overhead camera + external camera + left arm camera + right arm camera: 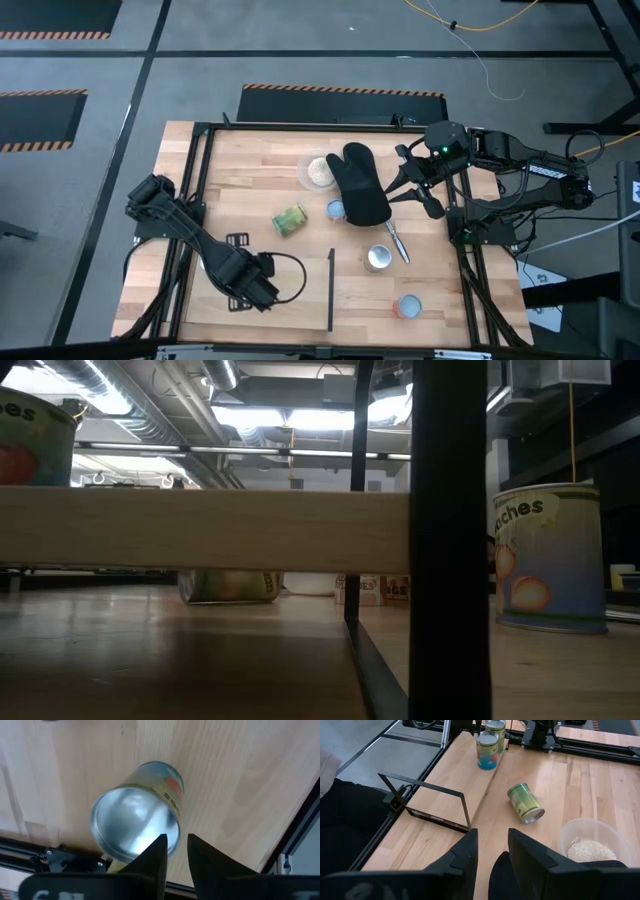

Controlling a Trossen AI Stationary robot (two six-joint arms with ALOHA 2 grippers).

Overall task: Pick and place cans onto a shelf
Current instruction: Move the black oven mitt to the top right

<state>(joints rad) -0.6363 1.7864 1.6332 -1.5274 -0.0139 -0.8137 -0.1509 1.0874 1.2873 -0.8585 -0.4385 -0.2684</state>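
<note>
Cans: two upright on the shelf [451,790] under the left gripper [176,842], largely hidden from above.
- Nearest can [135,827]: silvery top, label letters unreadable.
- Left gripper: fingers narrowly parted, clamping nothing.
- Green-labelled can [290,220]: on its side, mid-table.
- Low view: a black post [450,540] blocks much; one peach-pictured can [545,555] reads "ches".
- Right gripper [492,834]: at the black oven mitt [360,185]; grip cannot be told.

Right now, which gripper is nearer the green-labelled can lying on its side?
Left. The left gripper sits just below-left of the green can; the right gripper waits farther off, beyond the oven mitt.
</note>
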